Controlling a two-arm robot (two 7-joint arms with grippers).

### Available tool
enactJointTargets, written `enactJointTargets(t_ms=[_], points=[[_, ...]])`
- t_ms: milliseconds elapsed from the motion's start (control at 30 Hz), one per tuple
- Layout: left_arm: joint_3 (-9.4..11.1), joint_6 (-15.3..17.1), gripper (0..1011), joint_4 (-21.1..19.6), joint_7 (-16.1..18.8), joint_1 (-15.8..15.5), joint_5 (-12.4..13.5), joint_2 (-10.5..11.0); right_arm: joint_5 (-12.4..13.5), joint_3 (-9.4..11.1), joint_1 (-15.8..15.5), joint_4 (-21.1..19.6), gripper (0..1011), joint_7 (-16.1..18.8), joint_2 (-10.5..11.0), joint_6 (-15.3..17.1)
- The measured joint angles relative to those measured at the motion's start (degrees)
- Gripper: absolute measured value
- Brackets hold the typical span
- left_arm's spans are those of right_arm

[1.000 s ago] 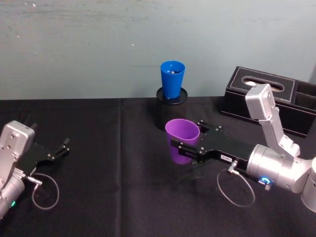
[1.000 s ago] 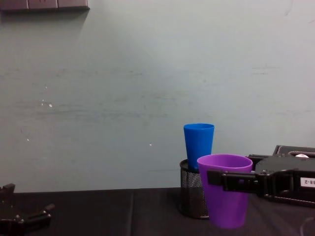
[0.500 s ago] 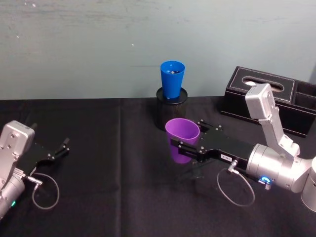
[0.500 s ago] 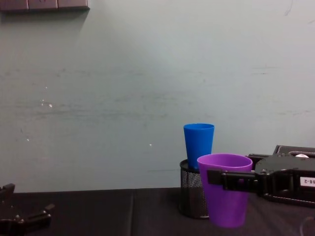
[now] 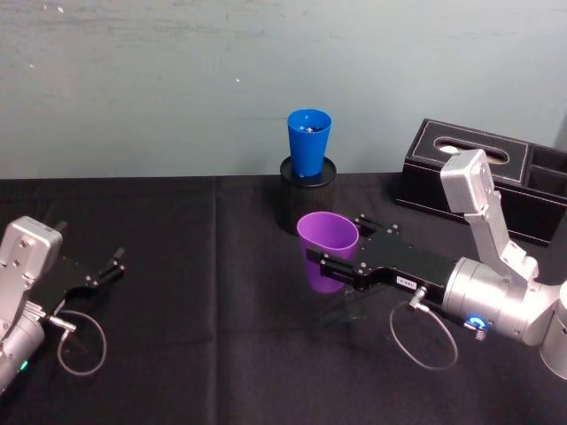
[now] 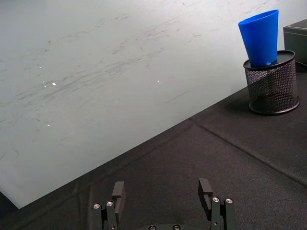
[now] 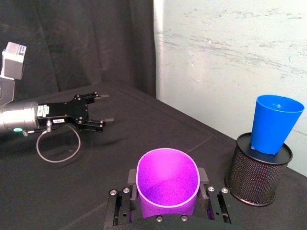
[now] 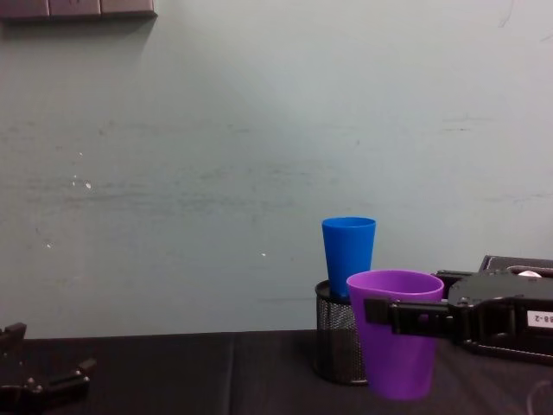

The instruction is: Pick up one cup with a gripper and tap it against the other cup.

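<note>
My right gripper (image 5: 330,264) has its jaws clamped on the purple tumbler (image 5: 326,251), one finger on each side just below the rim, and the cup hangs upright a little above the black-clothed surface (image 5: 204,310). The blue tumbler (image 5: 308,142) stands on an upturned black mesh pen holder (image 5: 306,191) further back near the wall, so its body sits higher than my cup and the two are still apart.

To tap well, I judge I should lift until the purple rim comes level with the blue wall above the mesh, then travel forward slowly and keep the cup upright. The blue tumbler only rests loosely on the holder, so a hard knock could tip it or push the holder; a light touch and a clean retreat should do. I should also keep clear of the black leather tissue box (image 5: 483,173) on my right.

From my right wrist the squeeze shows plainly: the purple mouth is pressed into an oval between the fingers, and the open gap to the blue tumbler (image 7: 274,123) is clear. The chest view overlaps the two cups and hides that gap, but shows the height difference best. My left gripper (image 6: 163,207) hangs idle above the surface at the left, jaws spread wide and holding nothing.
</note>
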Motion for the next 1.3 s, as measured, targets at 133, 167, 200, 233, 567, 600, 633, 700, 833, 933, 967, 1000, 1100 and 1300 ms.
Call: enactJointTargets(t_ms=[133,167,200,233,567,600,633,700,833,933,967,1000,1100,1300], points=[[0.0,0.0,1000,0.0,0.0,0.0,0.0,0.0,0.0,0.0,0.0,0.0,713,0.0,0.0,0.0],[0.0,0.0,1000,0.0,0.0,0.0,0.0,0.0,0.0,0.0,0.0,0.0,713,0.0,0.0,0.0],[0.0,0.0,1000,0.0,0.0,0.0,0.0,0.0,0.0,0.0,0.0,0.0,715,0.0,0.0,0.0],[0.0,0.0,1000,0.0,0.0,0.0,0.0,0.0,0.0,0.0,0.0,0.0,713,0.0,0.0,0.0],[0.0,0.0,1000,0.0,0.0,0.0,0.0,0.0,0.0,0.0,0.0,0.0,713,0.0,0.0,0.0],[0.0,0.0,1000,0.0,0.0,0.0,0.0,0.0,0.0,0.0,0.0,0.0,713,0.0,0.0,0.0],[0.0,0.0,1000,0.0,0.0,0.0,0.0,0.0,0.0,0.0,0.0,0.0,715,0.0,0.0,0.0],[0.0,0.0,1000,0.0,0.0,0.0,0.0,0.0,0.0,0.0,0.0,0.0,713,0.0,0.0,0.0],[0.0,0.0,1000,0.0,0.0,0.0,0.0,0.0,0.0,0.0,0.0,0.0,713,0.0,0.0,0.0],[0.0,0.0,1000,0.0,0.0,0.0,0.0,0.0,0.0,0.0,0.0,0.0,713,0.0,0.0,0.0],[0.0,0.0,1000,0.0,0.0,0.0,0.0,0.0,0.0,0.0,0.0,0.0,715,0.0,0.0,0.0],[0.0,0.0,1000,0.0,0.0,0.0,0.0,0.0,0.0,0.0,0.0,0.0,713,0.0,0.0,0.0],[0.0,0.0,1000,0.0,0.0,0.0,0.0,0.0,0.0,0.0,0.0,0.0,713,0.0,0.0,0.0],[0.0,0.0,1000,0.0,0.0,0.0,0.0,0.0,-0.2,-0.6,0.8,1.0,713,-0.3,-0.4,-0.5]])
